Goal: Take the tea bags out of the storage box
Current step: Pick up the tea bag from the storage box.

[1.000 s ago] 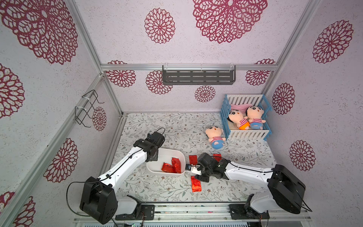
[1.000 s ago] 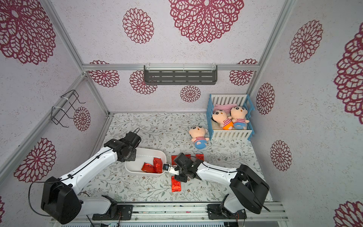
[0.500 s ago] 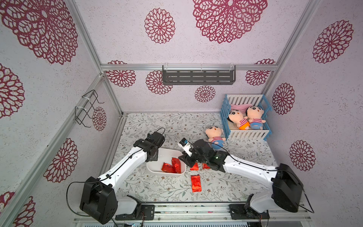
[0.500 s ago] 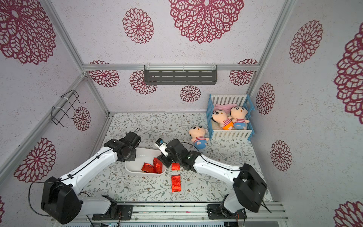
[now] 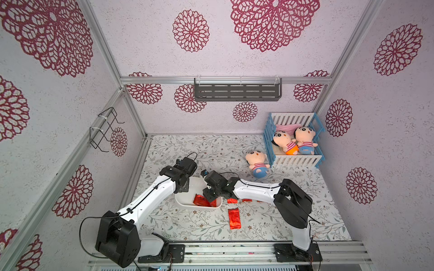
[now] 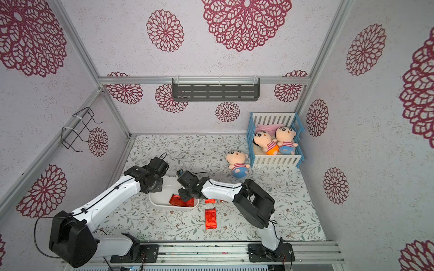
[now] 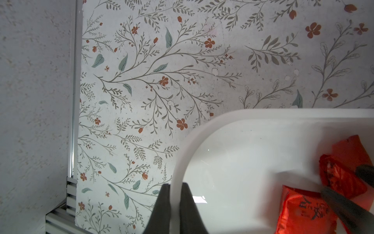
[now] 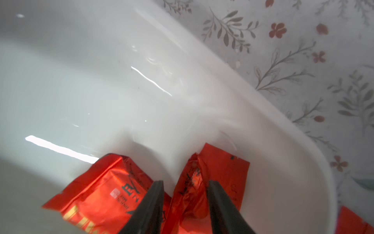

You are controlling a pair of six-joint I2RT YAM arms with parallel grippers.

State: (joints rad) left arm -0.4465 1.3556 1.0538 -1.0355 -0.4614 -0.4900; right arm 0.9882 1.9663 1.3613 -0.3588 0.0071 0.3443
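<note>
Two tea bags sit in the storage box, at the end nearer your right arm.
Your right end effector stands part-open astride the crumpled tea bag (pinched or not, you cannot tell); your left end effector is clamped on the box's rim. A loose tea bag lies flat on the table near the box.
</note>
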